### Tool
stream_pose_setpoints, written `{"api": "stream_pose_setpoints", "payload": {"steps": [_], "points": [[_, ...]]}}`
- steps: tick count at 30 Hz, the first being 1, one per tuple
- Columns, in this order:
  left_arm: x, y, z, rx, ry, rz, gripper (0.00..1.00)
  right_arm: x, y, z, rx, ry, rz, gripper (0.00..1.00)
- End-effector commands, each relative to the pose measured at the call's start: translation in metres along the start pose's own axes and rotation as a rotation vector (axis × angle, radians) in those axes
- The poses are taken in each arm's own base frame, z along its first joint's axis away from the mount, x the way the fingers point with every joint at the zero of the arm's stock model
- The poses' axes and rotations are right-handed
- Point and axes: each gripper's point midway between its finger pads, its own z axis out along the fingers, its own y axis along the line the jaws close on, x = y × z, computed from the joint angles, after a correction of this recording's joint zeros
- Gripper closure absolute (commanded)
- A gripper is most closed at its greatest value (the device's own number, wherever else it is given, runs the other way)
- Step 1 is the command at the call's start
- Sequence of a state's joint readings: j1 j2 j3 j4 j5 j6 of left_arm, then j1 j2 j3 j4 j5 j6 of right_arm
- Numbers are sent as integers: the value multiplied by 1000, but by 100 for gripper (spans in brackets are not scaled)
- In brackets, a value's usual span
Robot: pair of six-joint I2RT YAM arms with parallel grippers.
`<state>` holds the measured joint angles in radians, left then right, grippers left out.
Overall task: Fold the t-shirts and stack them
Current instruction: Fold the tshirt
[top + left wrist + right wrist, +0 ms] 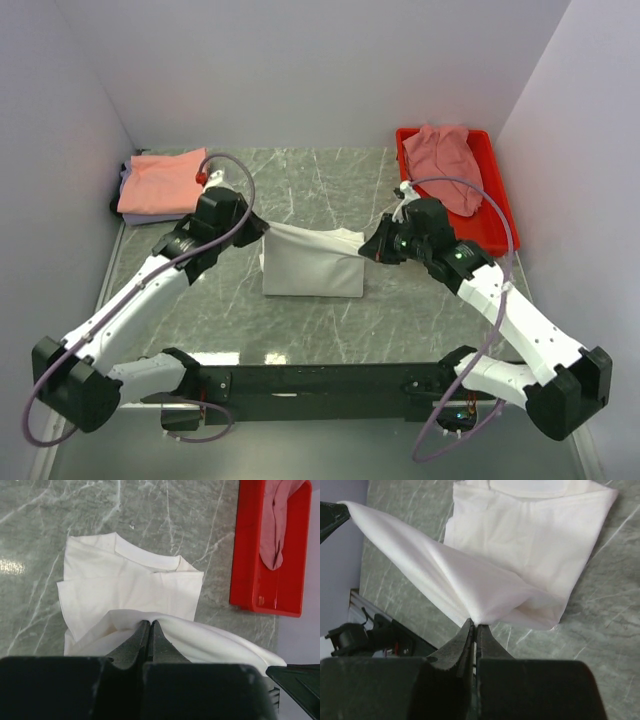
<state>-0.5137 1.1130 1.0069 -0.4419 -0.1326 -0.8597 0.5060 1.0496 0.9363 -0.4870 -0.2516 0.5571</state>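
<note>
At the far-left corner of the grey-green marble-patterned table (330, 180) lies a flat-folded salmon-orange cloth t-shirt (160, 178). It rests on top of a folded lavender cloth t-shirt (148, 214), of which only a pale strip shows along the near edge of the pile.

Just right of that pile, the left gripper (262, 233) reaches in toward the middle of the table. Its jaws are pressed together on a fold of the soft white cloth t-shirt (312, 268), and the left wrist view shows the fabric bunched right at the tips.

The white t-shirt occupies the middle of the table, well apart from every edge. Most of it lies flat as a rough rectangle with the collar showing, while its near edge is lifted off the surface and stretched in a shallow sag between the two arms.

At the right end of that raised edge the right gripper (368, 246) pinches the cloth, jaws shut tight on it — the right wrist view shows a white cone of fabric drawn into the tips.

In the far-right corner, along the table's right edge, sits a rectangular red plastic tray (503, 215). A crumpled dusty-pink cloth t-shirt (447, 155) lies in it, heaped toward the tray's far end and trailing down the inside.
</note>
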Motion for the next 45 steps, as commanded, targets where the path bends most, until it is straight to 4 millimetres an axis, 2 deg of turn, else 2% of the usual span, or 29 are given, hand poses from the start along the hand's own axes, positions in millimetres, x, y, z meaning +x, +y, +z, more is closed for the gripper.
{"api": "stream_pose_setpoints", "payload": {"steps": [1, 9, 13, 16, 22, 23, 30, 34, 35, 36, 37, 39, 40, 41, 42, 43, 45], "points": [[-42, -4, 10, 0, -111, 11, 99, -34, -12, 6, 76, -92, 2, 100], [-44, -5, 48, 10, -50, 12, 100, -52, -34, 31, 129, -95, 49, 100], [-44, 8, 71, -42, -25, 10, 99, -54, -51, 48, 165, -60, 73, 100], [-47, 10, 82, -52, -15, 9, 99, -56, -56, 62, 163, -32, 81, 100], [-37, 32, 123, -130, 57, 4, 100, -63, -71, 92, 189, 5, 111, 100], [-37, 33, 127, -132, 62, 2, 99, -68, -71, 95, 189, 3, 113, 100], [-33, 43, 158, -163, 113, 2, 99, -70, -90, 129, 222, 63, 147, 100], [-27, 49, 176, -169, 152, 12, 99, -72, -100, 139, 259, 70, 166, 100], [-29, 47, 178, -166, 152, 11, 99, -78, -102, 140, 268, 55, 163, 99], [-29, 47, 180, -170, 156, 8, 94, -78, -108, 144, 289, 58, 167, 94], [-25, 51, 183, -185, 171, 11, 83, -89, -108, 144, 295, 39, 166, 81], [-31, 45, 184, -176, 168, 12, 71, -93, -112, 146, 310, 55, 167, 63], [-33, 44, 182, -175, 168, 14, 53, -100, -105, 146, 295, 46, 150, 34], [-37, 39, 180, -166, 162, 14, 46, -103, -101, 145, 279, 43, 146, 24], [-40, 37, 177, -161, 157, 11, 42, -109, -92, 139, 246, 27, 140, 20], [-47, 28, 170, -133, 134, 13, 34, -108, -87, 138, 225, 22, 135, 19], [-43, 23, 162, -96, 144, 6, 18, -112, -73, 126, 174, -3, 121, 18]]}}
